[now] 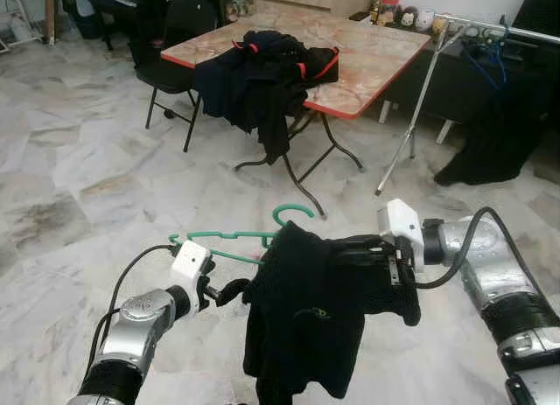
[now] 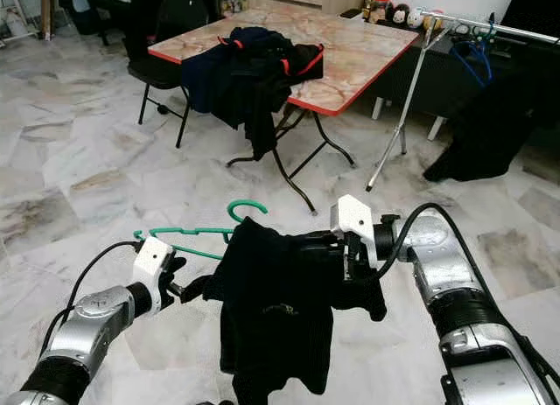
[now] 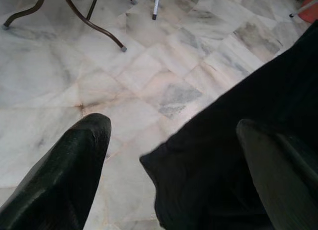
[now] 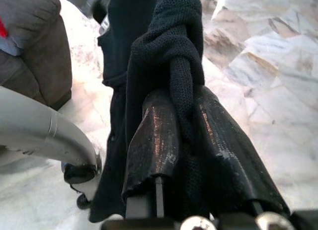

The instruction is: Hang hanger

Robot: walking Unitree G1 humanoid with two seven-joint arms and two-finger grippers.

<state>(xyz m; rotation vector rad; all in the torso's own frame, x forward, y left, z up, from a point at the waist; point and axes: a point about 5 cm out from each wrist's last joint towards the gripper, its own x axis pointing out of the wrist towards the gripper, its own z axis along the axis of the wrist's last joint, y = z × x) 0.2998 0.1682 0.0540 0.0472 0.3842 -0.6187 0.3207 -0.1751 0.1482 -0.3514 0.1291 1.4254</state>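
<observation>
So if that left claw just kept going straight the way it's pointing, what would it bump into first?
Most likely the black garment. In the left wrist view the left gripper is open, and the cloth already sits between its fingers, close to one of them. Beyond it lies only marble floor. Depth is hard to judge.

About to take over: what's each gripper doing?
Left gripper: open, fingers either side of the black garment.
Right gripper: shut on the garment, which hangs on the green hanger.
</observation>
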